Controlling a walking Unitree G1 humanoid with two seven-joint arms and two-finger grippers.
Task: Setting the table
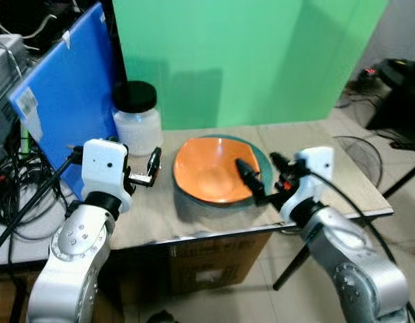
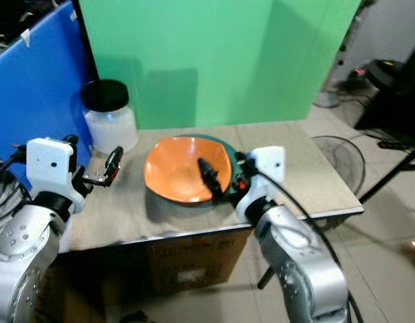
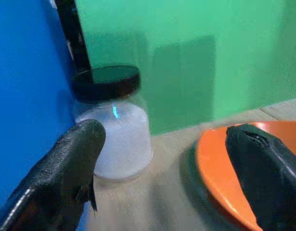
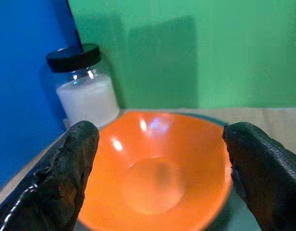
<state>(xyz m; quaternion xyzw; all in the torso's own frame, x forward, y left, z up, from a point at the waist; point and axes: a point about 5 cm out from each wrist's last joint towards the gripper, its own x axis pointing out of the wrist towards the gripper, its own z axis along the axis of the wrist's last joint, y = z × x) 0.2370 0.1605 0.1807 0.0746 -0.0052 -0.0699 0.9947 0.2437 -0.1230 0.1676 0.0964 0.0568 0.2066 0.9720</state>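
Green backdrop [image 1: 248, 60] stands behind the table [image 1: 329, 161], and a blue board [image 1: 66, 94] leans at the table's left end, with cables [image 1: 19, 182] bunched on the floor side of it. On the pale tabletop, about the middle, sits the orange bowl [image 1: 211, 171], tipped a little toward the front edge and resting on a dark green plate [image 1: 261, 158] whose rim peeks out on the bowl's right. Under the table there's a cardboard box [image 1: 207, 266].

Left of the bowl and toward the back, hard against the blue board, stands a clear jar [image 1: 137, 121] of white stuff with a black lid [image 1: 134, 95].

Now the arms. The right gripper [image 1: 258, 176] is at the bowl's right side, fingers spread wide, one black finger reaching in over the orange rim. The left gripper [image 1: 152, 169] hovers just left of the bowl, in front of the jar, fingers also well apart and holding nothing.
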